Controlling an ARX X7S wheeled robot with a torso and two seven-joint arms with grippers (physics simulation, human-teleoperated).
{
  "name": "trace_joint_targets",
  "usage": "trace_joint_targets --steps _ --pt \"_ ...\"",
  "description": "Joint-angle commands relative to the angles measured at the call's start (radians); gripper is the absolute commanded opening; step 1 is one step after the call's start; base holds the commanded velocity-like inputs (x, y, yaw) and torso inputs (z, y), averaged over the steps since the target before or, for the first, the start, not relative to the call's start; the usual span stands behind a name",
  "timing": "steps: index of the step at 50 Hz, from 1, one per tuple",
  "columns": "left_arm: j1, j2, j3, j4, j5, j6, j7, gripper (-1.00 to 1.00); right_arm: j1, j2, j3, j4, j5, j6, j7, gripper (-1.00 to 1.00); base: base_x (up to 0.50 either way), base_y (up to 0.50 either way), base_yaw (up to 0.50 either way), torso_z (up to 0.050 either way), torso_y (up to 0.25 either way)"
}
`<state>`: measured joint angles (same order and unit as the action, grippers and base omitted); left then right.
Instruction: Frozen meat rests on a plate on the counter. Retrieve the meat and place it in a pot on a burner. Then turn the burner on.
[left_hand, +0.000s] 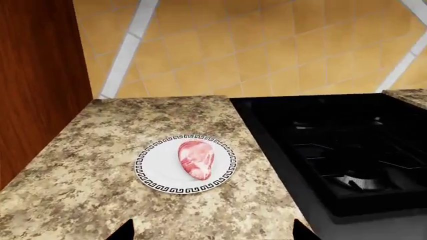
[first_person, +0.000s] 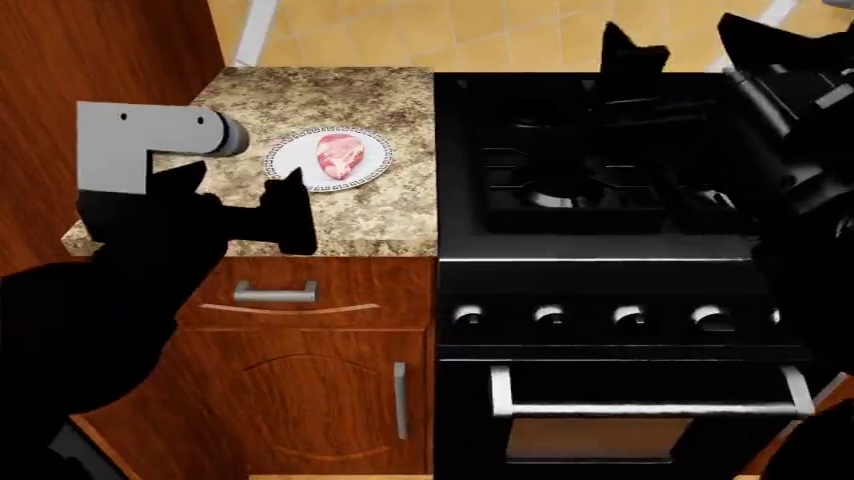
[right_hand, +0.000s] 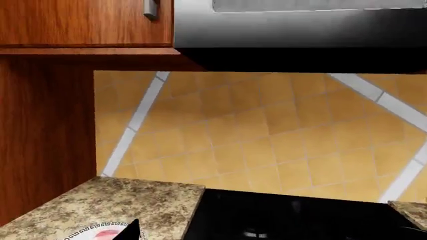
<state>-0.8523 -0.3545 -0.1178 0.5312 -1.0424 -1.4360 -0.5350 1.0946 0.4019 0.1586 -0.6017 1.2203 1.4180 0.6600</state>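
Step in hand, by the look of it: reaching for the meat (left_hand: 196, 159), not yet grasped. Lies flat at the centre of the plate (left_hand: 153, 170), itself on the bench (left_hand: 80, 150) just beside the stove's (first_person: 601, 180) black edge. Left gripper (first_person: 247, 195) hovering near the plate, short of it, fingers spread wide with nothing between them. Best to advance until both fingertips straddle the meat's narrower width, descend close to the plate without striking its rim, then close gently; likely slick when frozen. Right gripper raised above the stove; cannot tell whether open or closed. No pot seen in any view.
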Motion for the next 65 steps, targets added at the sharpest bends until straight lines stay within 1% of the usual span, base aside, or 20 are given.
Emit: trace_joint_targets --steps 1,3,7,14,21,30,34,40,45,50,55,59,61,65 --pt "-0.265 -0.065 -0.010 -0.165 -0.442 -0.118 -0.321 1.00 0.329 0.070 -0.011 0.112 0.297 0.085 0.141 1.00 0.00 0.00 0.00 0.000 0.000" --pt "-0.273 -0.073 -0.004 -0.181 -0.472 -0.107 -0.353 1.00 0.340 0.072 -0.020 0.114 0.279 0.070 0.102 1.00 0.05 0.00 0.00 0.000 0.000" --pt "-0.278 -0.086 0.012 -0.187 -0.466 -0.082 -0.351 1.00 0.356 0.072 -0.034 0.117 0.253 0.045 0.052 1.00 0.41 0.00 0.00 0.000 0.000" --pt "-0.286 -0.098 0.037 -0.181 -0.453 -0.055 -0.341 1.00 0.362 0.077 -0.053 0.112 0.260 0.033 0.045 1.00 0.50 0.00 0.00 0.000 0.000" --pt "-0.280 -0.115 0.074 -0.178 -0.385 -0.014 -0.271 1.00 0.389 0.089 -0.057 0.117 0.315 0.034 0.081 1.00 0.50 0.00 0.00 0.000 0.000" --pt "-0.260 -0.131 0.098 -0.178 -0.345 0.025 -0.230 1.00 0.384 0.098 -0.076 0.110 0.294 0.012 0.060 1.00 0.50 0.00 0.00 0.000 0.000" --pt "-0.258 -0.130 0.101 -0.179 -0.362 0.022 -0.249 1.00 0.377 0.104 -0.090 0.108 0.261 0.000 0.035 1.00 0.50 0.00 0.00 0.000 0.000" --pt "-0.258 -0.126 0.156 -0.204 -0.314 0.035 -0.211 1.00 0.356 0.116 -0.111 0.120 0.241 -0.006 0.015 1.00 0.08 0.00 0.00 0.000 0.003" --pt "-0.305 -0.095 0.198 -0.307 -0.301 0.024 -0.212 1.00 0.342 0.127 -0.099 0.124 0.229 -0.032 -0.016 1.00 0.00 0.00 0.00 0.000 0.000" --pt "-0.385 -0.044 0.225 -0.452 -0.331 -0.025 -0.262 1.00 0.331 0.127 -0.104 0.141 0.178 -0.080 -0.098 1.00 0.00 0.00 0.00 0.000 0.000" --pt "-0.450 -0.004 0.248 -0.617 -0.426 -0.113 -0.374 1.00 0.347 0.120 -0.124 0.166 0.135 -0.115 -0.164 1.00 0.00 0.00 0.00 0.000 0.000" --pt "-0.502 -0.001 0.292 -0.698 -0.482 -0.117 -0.426 1.00 0.365 0.124 -0.119 0.173 0.154 -0.114 -0.165 1.00 0.00 0.00 0.00 0.000 0.000" --pt "-0.518 -0.001 0.313 -0.726 -0.488 -0.110 -0.430 1.00 0.376 0.125 -0.119 0.178 0.162 -0.112 -0.161 1.00 0.00 0.00 0.00 0.000 0.000" --pt "-0.539 0.009 0.328 -0.782 -0.522 -0.099 -0.478 1.00 0.389 0.126 -0.119 0.181 0.170 -0.113 -0.159 1.00 0.00 0.00 0.00 0.000 0.000"
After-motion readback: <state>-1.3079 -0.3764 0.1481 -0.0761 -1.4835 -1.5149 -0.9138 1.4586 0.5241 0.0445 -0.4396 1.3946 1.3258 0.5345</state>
